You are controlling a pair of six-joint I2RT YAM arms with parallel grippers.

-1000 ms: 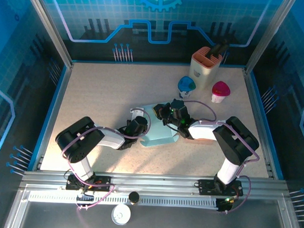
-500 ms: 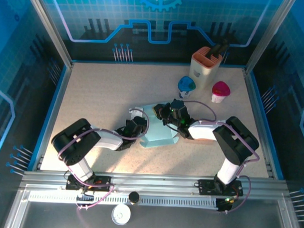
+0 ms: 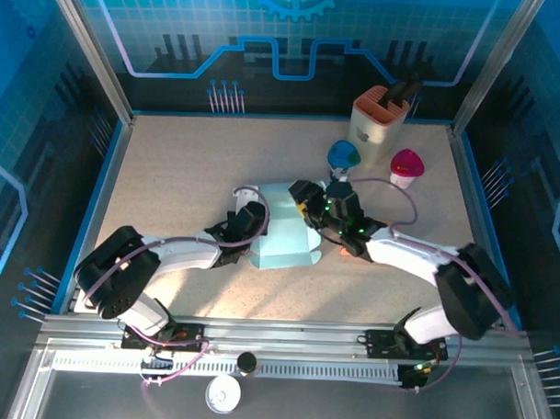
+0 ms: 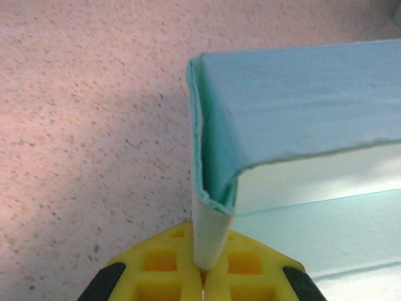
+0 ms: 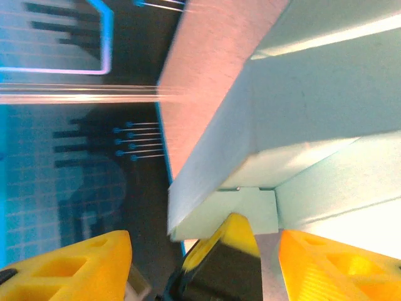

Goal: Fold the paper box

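The paper box (image 3: 284,235), pale teal card, lies half folded in the middle of the table. My left gripper (image 3: 249,219) is at its left side. In the left wrist view its yellow fingers (image 4: 156,269) are shut on the doubled edge of a raised wall of the box (image 4: 210,232), which stands upright out of the jaws. My right gripper (image 3: 305,205) is at the box's far right corner. In the right wrist view that gripper (image 5: 203,269) stands open, its fingers (image 5: 69,266) wide apart. The box corner (image 5: 263,150) is just beyond them, not clamped.
At the back right stand an orange and white holder (image 3: 379,117), a blue cup (image 3: 343,157) and a pink cup (image 3: 406,166). The blue cup is close behind my right wrist. A metal rail (image 3: 276,336) runs along the near edge, and blue walls close the sides.
My right gripper has opened and let go of the box, and its arm has swung outward. The box has shifted a little left and stands higher. The left gripper has stayed shut on the wall.
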